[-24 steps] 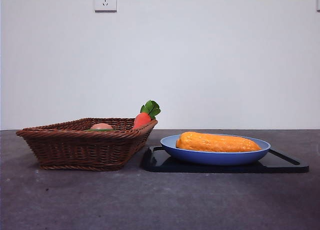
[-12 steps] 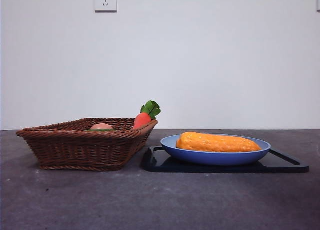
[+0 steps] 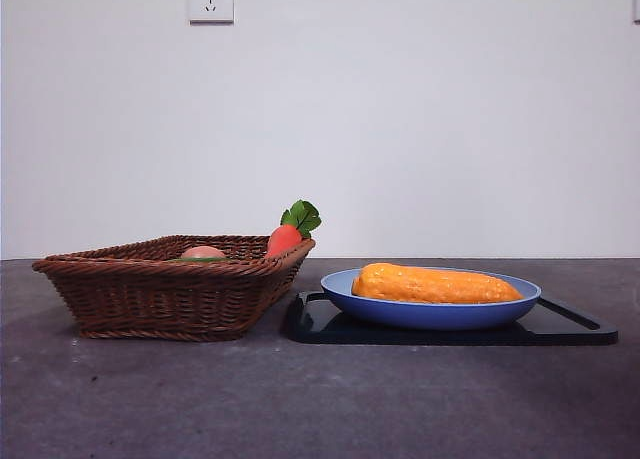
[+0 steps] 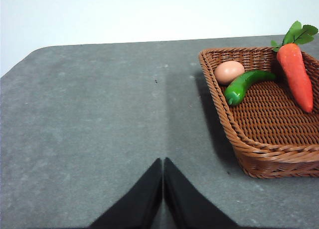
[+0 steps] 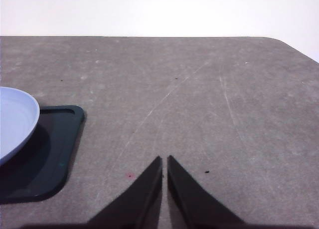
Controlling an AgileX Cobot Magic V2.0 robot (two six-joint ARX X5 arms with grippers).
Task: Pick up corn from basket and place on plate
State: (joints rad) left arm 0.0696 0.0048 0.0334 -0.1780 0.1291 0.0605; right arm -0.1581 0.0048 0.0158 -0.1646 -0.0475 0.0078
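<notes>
While both arms waited away from the objects, the corn point(image 3: 435, 284) lay lengthwise in the blue plate point(image 3: 430, 313) at the lower right of the front view, and the plate sat on a flat black tray point(image 3: 575, 329). Just left of the tray stood the basket point(image 3: 165, 299), with a red carrot point(image 3: 283, 239) leaning on its far right rim and a pinkish egg point(image 3: 203, 251) peeking above the weave. At the right of the left wrist view, the basket also held a green pepper point(image 4: 239, 87) touching the egg. The left gripper point(image 4: 163, 164) hung over bare table point(image 4: 99, 124), jaws pressed together and holding nothing. The right gripper point(image 5: 164, 161) likewise had its jaws closed together on nothing, beside the tray's corner.
</notes>
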